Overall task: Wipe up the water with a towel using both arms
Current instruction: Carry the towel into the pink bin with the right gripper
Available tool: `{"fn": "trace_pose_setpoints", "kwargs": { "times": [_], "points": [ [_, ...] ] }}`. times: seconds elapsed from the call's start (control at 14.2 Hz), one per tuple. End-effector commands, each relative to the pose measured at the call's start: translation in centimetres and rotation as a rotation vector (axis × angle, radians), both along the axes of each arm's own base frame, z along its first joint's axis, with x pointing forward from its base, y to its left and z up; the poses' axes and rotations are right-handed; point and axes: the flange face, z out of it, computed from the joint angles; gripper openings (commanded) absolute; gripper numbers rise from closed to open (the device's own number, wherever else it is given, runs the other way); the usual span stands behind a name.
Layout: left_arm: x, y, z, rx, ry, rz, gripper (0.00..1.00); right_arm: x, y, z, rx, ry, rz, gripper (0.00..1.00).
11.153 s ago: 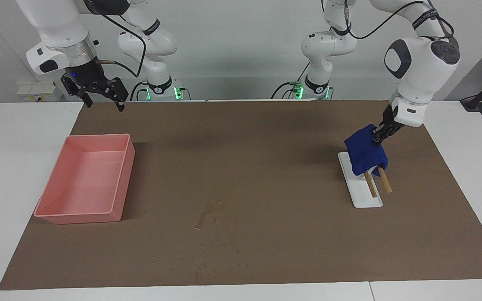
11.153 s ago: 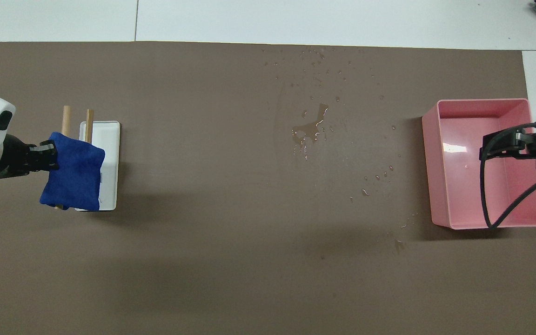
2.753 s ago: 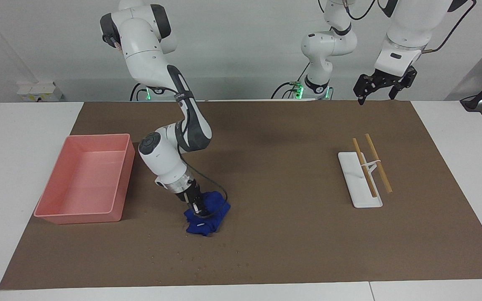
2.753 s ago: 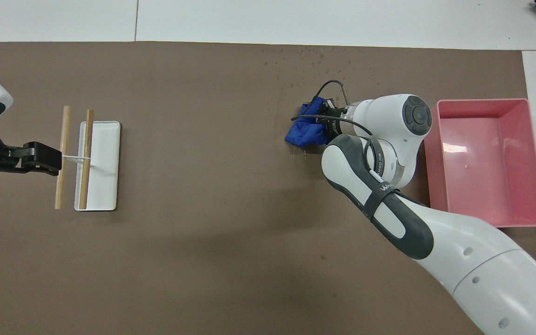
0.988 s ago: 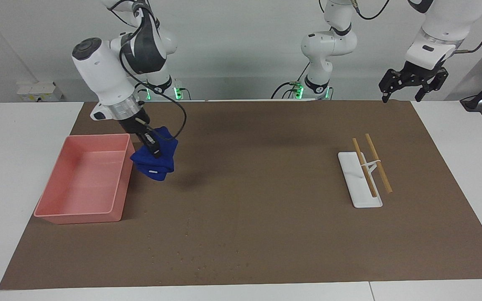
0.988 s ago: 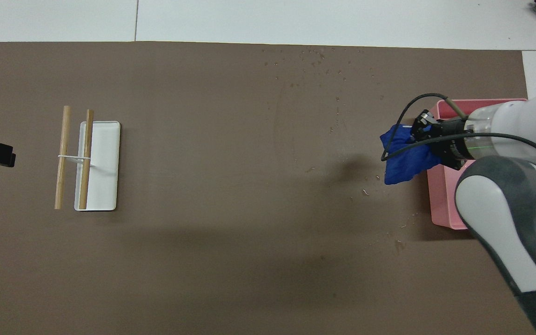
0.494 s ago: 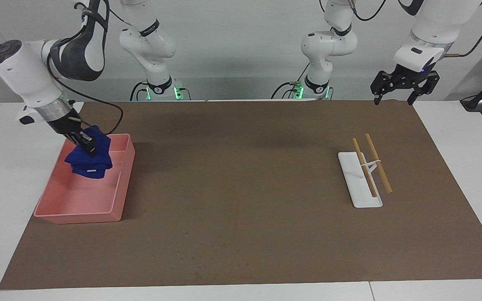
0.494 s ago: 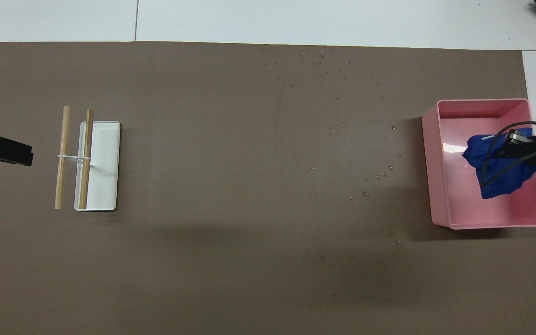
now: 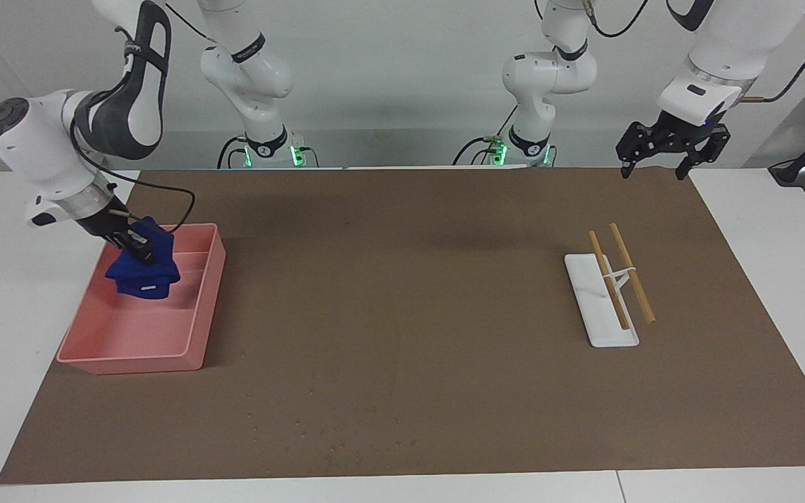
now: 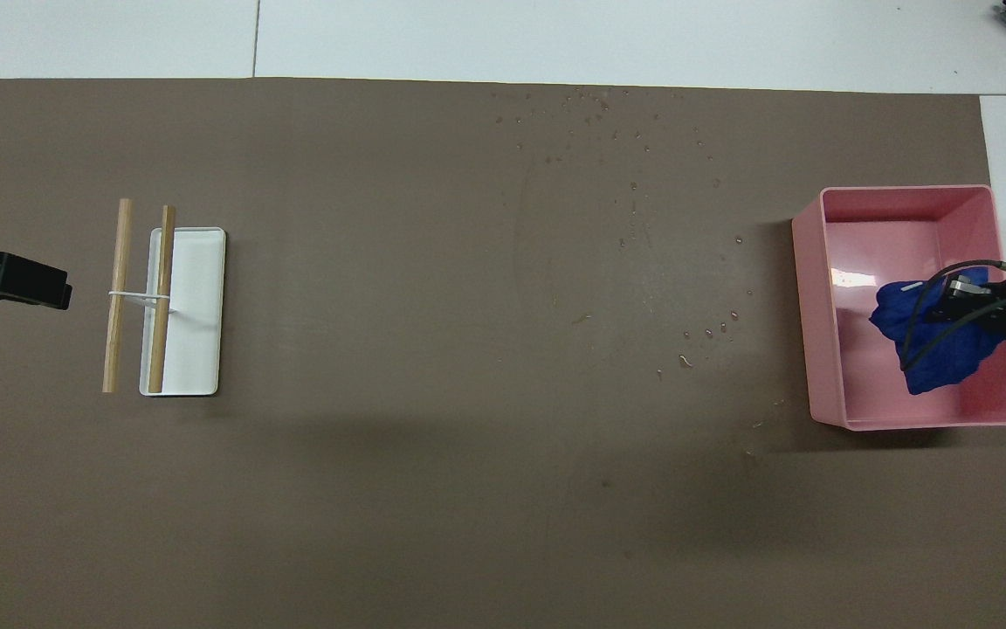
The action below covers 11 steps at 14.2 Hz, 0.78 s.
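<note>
While I held the rig at this point, the right gripper (image 9: 138, 246) was over the pink bin (image 9: 201, 307) at the left of the facing frame, its jaws closed on the blue towel (image 9: 142, 274), which hung bunched below them with its white label showing. I could not tell whether the towel's lower edge touched the bin floor or hung just clear of it. In the overhead frame the same towel (image 10: 940, 342) sat at the right edge, inside the bin's outline.

I judged the wiping largely done. No glossy smear showed on the brown mat (image 9: 444, 363); what remained of the water (image 10: 616, 140) was a scatter of small droplets in the upper middle of the overhead frame, with a few more trailing down toward the bin. Those droplets remained unwiped, and the towel had not yet been let go into the bin.

The left gripper (image 9: 668, 147) waited at the upper right of the facing frame, raised over the mat's edge, jaws spread and holding nothing. The white tray (image 9: 602, 318) with its two wooden sticks (image 9: 619, 272) lay below it, bare of cloth.

In the overhead frame the right arm was cut off at the frame edge, a cable crossed the towel, and only the tip of the left gripper showed.
</note>
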Motion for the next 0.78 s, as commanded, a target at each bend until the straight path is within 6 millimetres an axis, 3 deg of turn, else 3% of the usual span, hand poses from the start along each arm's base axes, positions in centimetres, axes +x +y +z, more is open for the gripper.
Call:
{"fn": "trace_pose_setpoints", "kwargs": {
  "times": [0.0,0.14,0.21,0.35,0.42,0.49,0.56,0.71],
  "points": [
    [0.2,-0.5,0.6,0.0,-0.015,-0.017,1.0,0.6,0.0,-2.5,-0.039,0.018,0.027,0.0],
    [0.2,-0.6,0.7,0.002,-0.018,-0.02,1.0,0.2,0.1,-3.6,-0.043,0.016,0.029,0.01],
    [0.2,-0.6,0.7,0.0,-0.021,-0.022,1.0,-0.3,0.3,-4.2,-0.041,0.024,0.029,0.25],
    [0.2,-0.6,0.6,-0.001,-0.026,-0.021,1.0,-0.2,0.9,-4.2,-0.04,0.028,0.039,0.61],
    [0.2,-0.6,0.6,-0.001,-0.026,-0.021,1.0,0.1,1.1,-3.9,-0.039,0.031,0.044,0.71],
    [0.2,-0.7,0.6,-0.002,-0.026,-0.021,1.0,0.2,1.5,-3.4,-0.04,0.028,0.05,0.88],
    [0.2,-0.7,0.7,-0.002,-0.027,-0.019,1.0,0.3,1.7,-2.7,-0.042,0.036,0.058,0.98],
    [0.2,-0.8,0.9,-0.002,-0.03,-0.021,1.0,0.9,3.9,-0.1,-0.083,0.058,0.128,1.0]
  ]
}}
